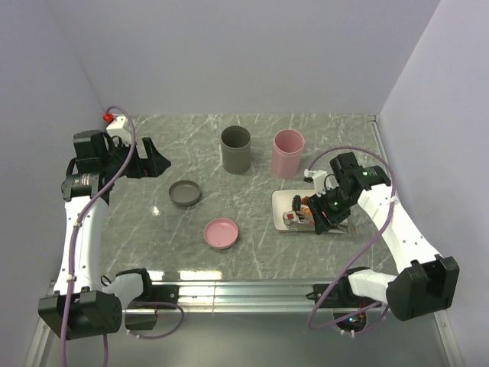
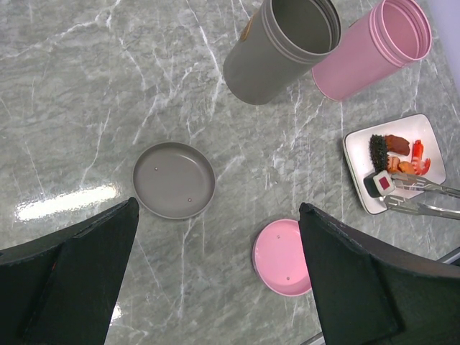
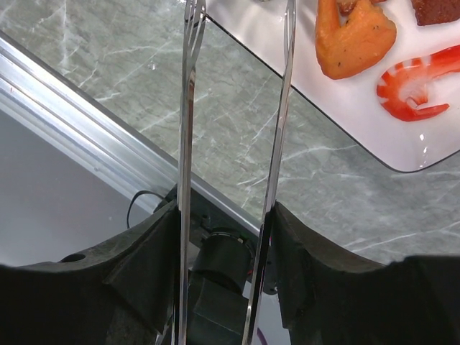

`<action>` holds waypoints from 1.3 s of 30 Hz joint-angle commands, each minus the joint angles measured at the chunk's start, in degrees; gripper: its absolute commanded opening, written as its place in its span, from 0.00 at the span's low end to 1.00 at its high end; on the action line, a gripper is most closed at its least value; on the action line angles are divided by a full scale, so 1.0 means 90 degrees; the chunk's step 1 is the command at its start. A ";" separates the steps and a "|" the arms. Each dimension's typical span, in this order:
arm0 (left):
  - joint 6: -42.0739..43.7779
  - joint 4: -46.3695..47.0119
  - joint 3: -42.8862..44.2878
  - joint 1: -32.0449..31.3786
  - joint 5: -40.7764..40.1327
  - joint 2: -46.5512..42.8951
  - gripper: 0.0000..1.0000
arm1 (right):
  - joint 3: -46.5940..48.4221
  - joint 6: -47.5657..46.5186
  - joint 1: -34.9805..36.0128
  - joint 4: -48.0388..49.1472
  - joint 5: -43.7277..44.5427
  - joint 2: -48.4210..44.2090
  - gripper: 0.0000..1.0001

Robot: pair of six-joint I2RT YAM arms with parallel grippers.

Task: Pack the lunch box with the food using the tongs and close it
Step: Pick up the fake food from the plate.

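Note:
The lunch box is two tall open tubs, grey [image 1: 235,149] [image 2: 280,50] and pink [image 1: 288,153] [image 2: 374,50]. A grey lid [image 1: 186,193] [image 2: 174,180] and a pink lid [image 1: 221,232] [image 2: 284,257] lie apart from them. The food lies on a white plate [image 1: 281,200] [image 2: 357,144]: an orange fried bit [image 3: 356,39], a shrimp [image 3: 417,86] and a sushi roll [image 2: 382,183]. My right gripper [image 1: 325,214] [image 3: 226,215] is shut on the tongs [image 2: 424,198] [image 3: 188,144]. Their spread arms reach over the plate, the tips either side of the sushi roll. My left gripper [image 1: 153,160] [image 2: 219,208] hangs open and empty, high at the far left.
The table's metal front rail [image 1: 244,289] [image 3: 72,122] runs well in front of the plate's near side. Walls close in the table at the back and both sides. A small red part [image 1: 107,116] sits on my left arm.

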 commanded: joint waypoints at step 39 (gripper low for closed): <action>0.0095 0.0221 -0.0123 0.0001 -0.0016 -0.0136 0.99 | 0.0664 0.0410 0.0331 0.0606 -0.0123 0.0730 0.43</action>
